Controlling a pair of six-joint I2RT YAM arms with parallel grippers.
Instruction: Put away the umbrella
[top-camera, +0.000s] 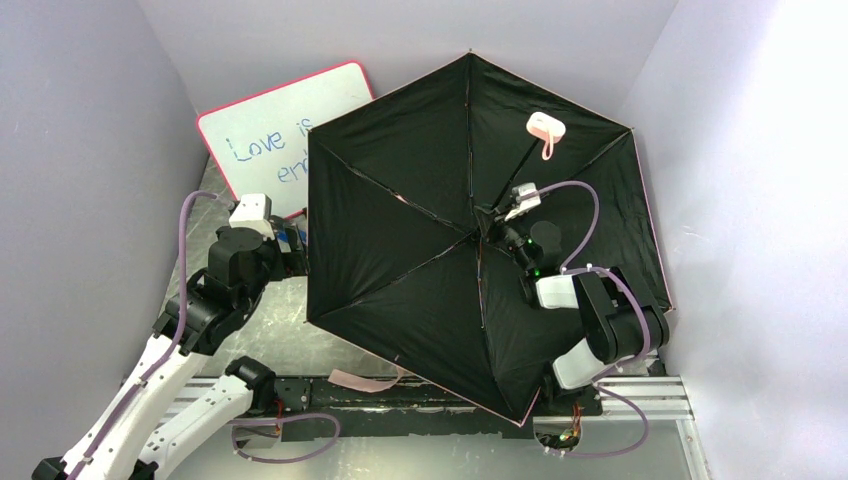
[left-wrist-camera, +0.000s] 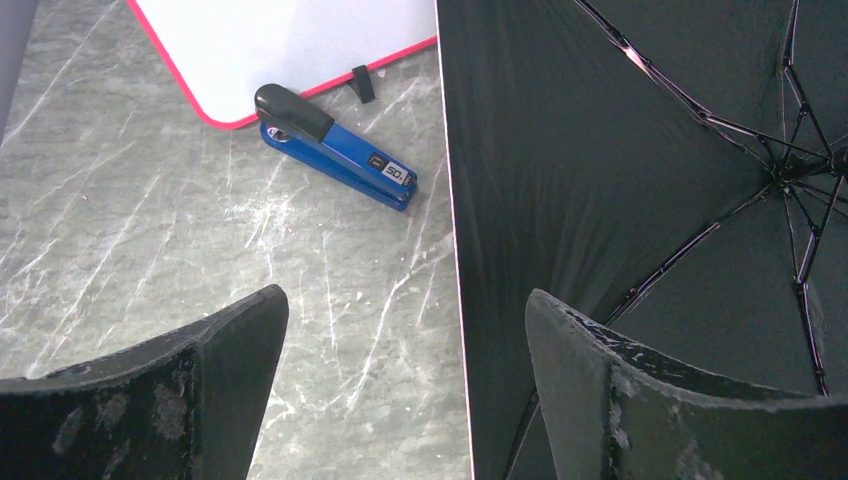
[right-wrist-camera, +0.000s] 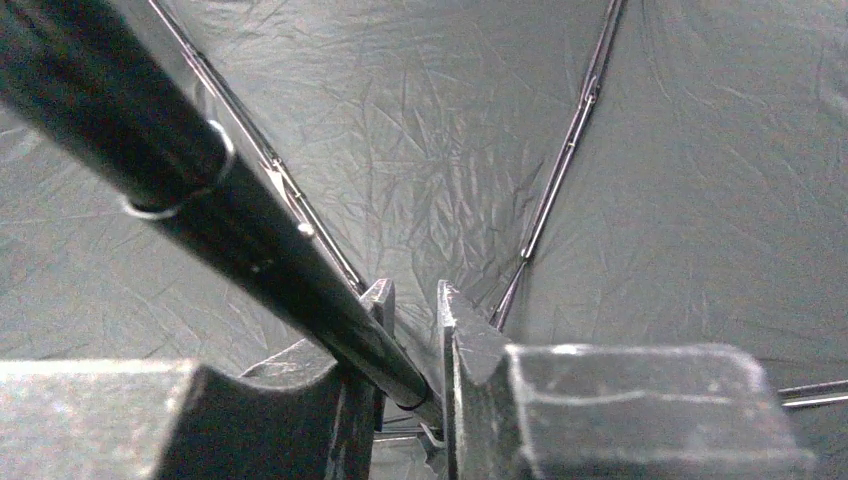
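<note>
The umbrella (top-camera: 400, 230) lies open on the table with its black inside facing up and fills the middle and right of the top view. Its pale pink handle (top-camera: 546, 127) sticks up at the back. My right gripper (top-camera: 507, 220) is at the hub, where the ribs meet. In the right wrist view the black shaft (right-wrist-camera: 200, 190) runs down between the two fingers of that gripper (right-wrist-camera: 412, 290), which press on it from both sides. My left gripper (left-wrist-camera: 405, 300) hangs open over the bare table, right at the canopy's left edge (left-wrist-camera: 600, 150), holding nothing.
A pink-framed whiteboard (top-camera: 280, 130) leans at the back left, partly behind the canopy. A blue and black stapler (left-wrist-camera: 335, 150) lies in front of it. A pink strip (top-camera: 360, 380) lies at the canopy's near edge. Grey walls close in on both sides.
</note>
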